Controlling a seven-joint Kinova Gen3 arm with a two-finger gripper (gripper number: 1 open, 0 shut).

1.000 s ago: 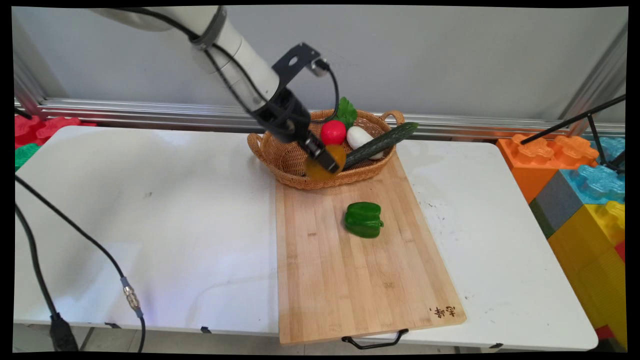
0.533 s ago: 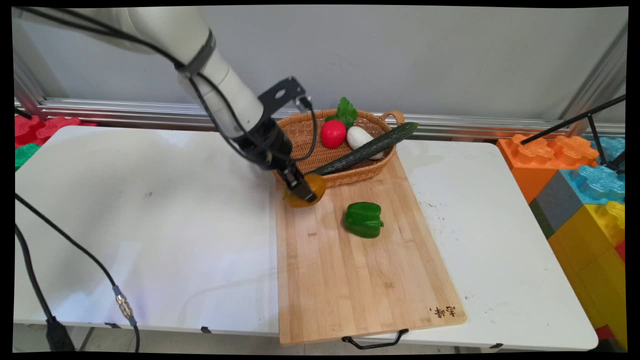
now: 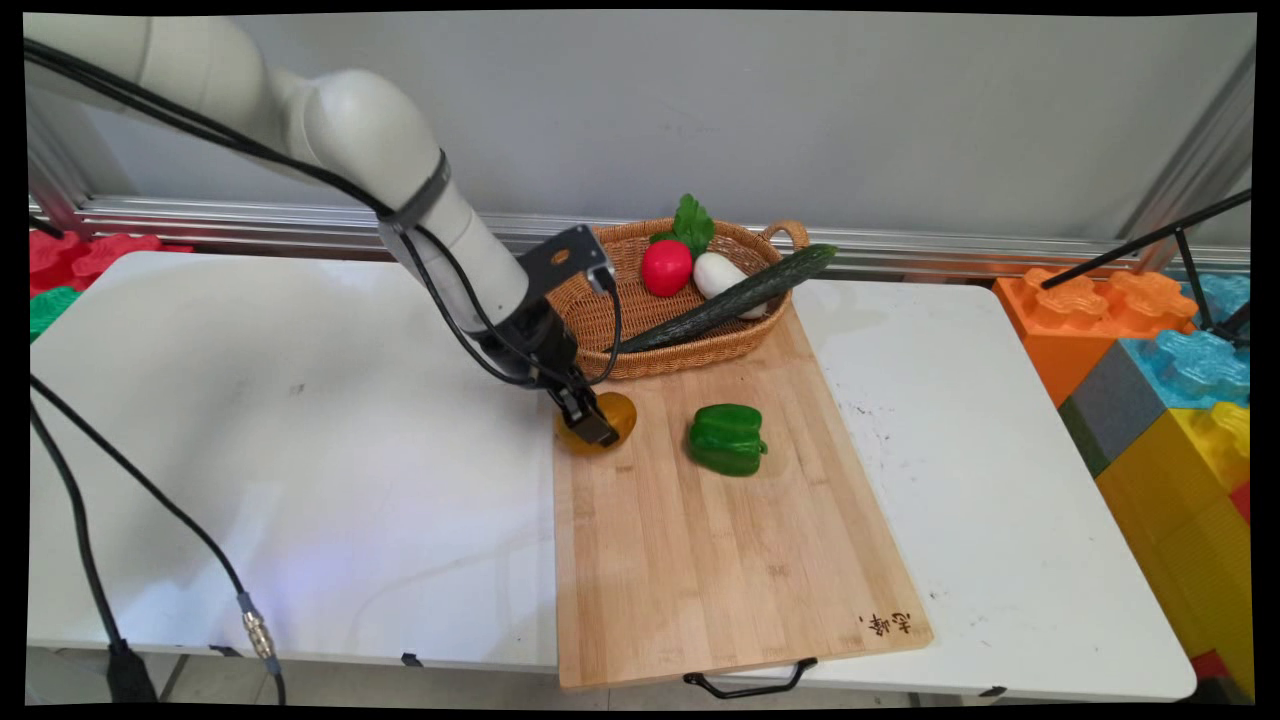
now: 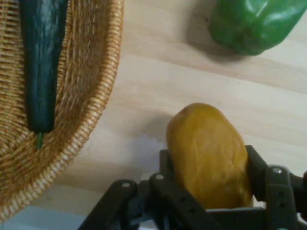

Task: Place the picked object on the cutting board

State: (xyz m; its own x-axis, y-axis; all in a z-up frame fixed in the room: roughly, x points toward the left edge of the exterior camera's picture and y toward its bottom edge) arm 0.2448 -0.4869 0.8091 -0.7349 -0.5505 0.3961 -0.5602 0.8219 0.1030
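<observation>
My gripper (image 3: 593,426) (image 4: 208,167) is shut on a yellow-orange potato-like vegetable (image 3: 612,412) (image 4: 208,151), holding it low over the far left corner of the wooden cutting board (image 3: 720,540) (image 4: 182,91). A green bell pepper (image 3: 727,438) (image 4: 252,21) lies on the board just to the right of it. Behind the gripper stands a wicker basket (image 3: 590,310) (image 4: 91,91) with a long cucumber (image 3: 730,297) (image 4: 42,62) leaning over its rim.
The basket also holds a red tomato (image 3: 666,266), a white egg-shaped vegetable (image 3: 718,274) and a green leaf (image 3: 691,222). Large coloured toy blocks (image 3: 1170,400) stand off the table's right end. Black cables (image 3: 130,470) hang over the table's left side.
The gripper has carried the yellow-orange vegetable out of the basket, toward the near left and down, to just above the board's far left corner.
</observation>
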